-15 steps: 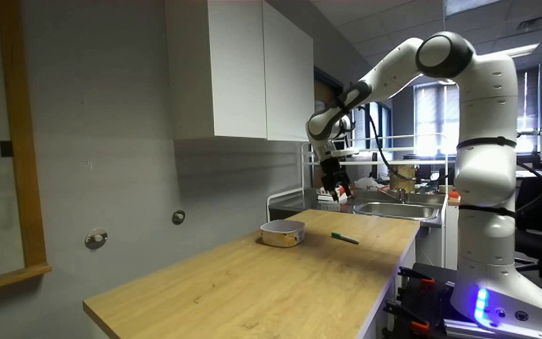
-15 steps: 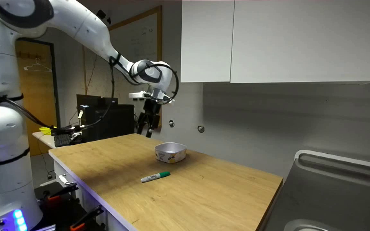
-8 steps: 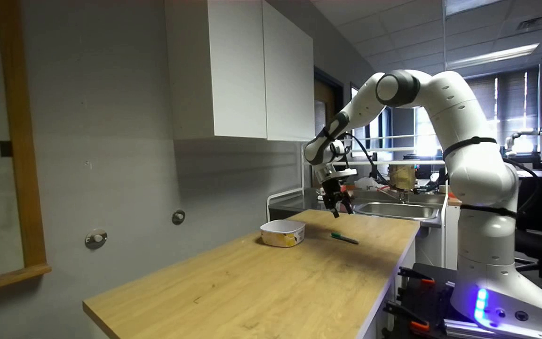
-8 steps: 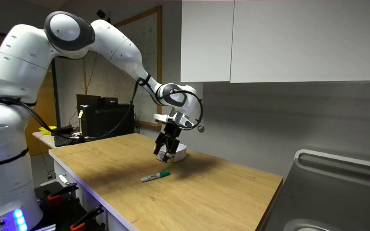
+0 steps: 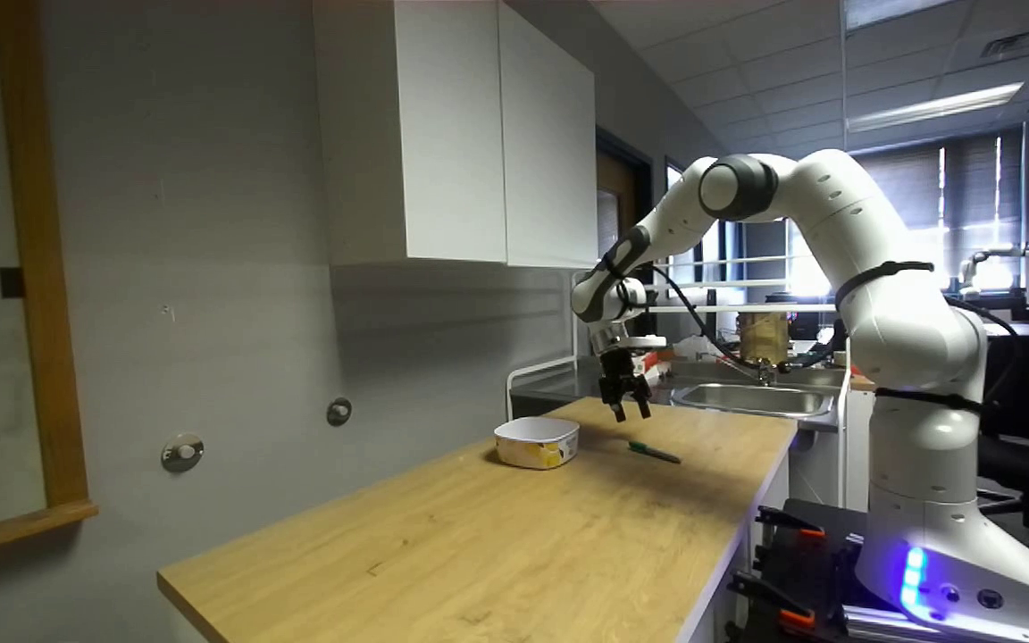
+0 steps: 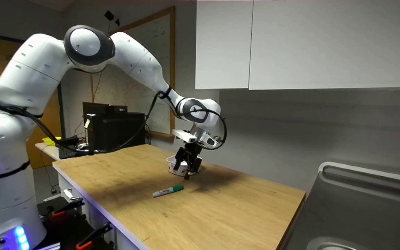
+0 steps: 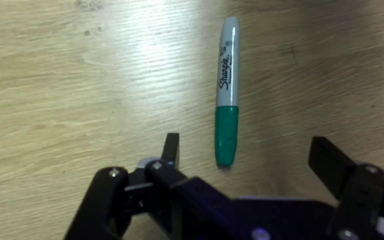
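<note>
A marker with a grey barrel and green cap point(image 7: 226, 136) lies flat on the wooden tabletop point(image 6: 234, 208). In the wrist view its cap end reaches between the two fingertips, nearer the left one, and touches neither. My black gripper point(image 7: 245, 143) is open and holds nothing. Both exterior views show the gripper point(image 6: 182, 173) pointing down above the table, close to the marker point(image 5: 655, 453). A white bowl with a printed yellow pattern point(image 5: 532, 452) stands near the wall; the gripper partly covers this bowl point(image 6: 171, 168) in an exterior view.
White wall cabinets point(image 5: 452, 134) hang above the table's wall side. Beyond one end of the table is a metal counter with a sink point(image 5: 751, 399) and a white rail point(image 5: 539, 368). Black clamps with orange parts point(image 6: 94, 234) sit beside the robot's base.
The arm has come down a long way, bringing the gripper low over the table near the marker. The marker and the bowl have stayed in place. The jaws have stayed open.
</note>
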`<move>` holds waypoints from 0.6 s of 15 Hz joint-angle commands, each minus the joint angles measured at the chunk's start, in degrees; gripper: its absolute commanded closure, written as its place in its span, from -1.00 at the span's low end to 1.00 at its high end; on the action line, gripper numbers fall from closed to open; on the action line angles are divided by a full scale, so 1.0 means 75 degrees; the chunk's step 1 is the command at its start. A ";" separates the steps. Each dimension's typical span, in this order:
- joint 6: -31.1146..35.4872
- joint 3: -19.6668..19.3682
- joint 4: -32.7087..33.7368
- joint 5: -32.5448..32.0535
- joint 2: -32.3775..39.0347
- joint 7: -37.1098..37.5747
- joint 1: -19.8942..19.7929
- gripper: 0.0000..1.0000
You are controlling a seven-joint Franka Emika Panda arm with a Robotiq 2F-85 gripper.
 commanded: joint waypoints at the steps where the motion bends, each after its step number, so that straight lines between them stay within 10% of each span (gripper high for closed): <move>1: 0.0450 0.0112 -0.0210 0.0162 0.0074 -0.0200 -0.0058 -1.00; 9: 0.1410 0.0100 -0.0967 0.0369 0.0171 -0.0235 -0.0282 -1.00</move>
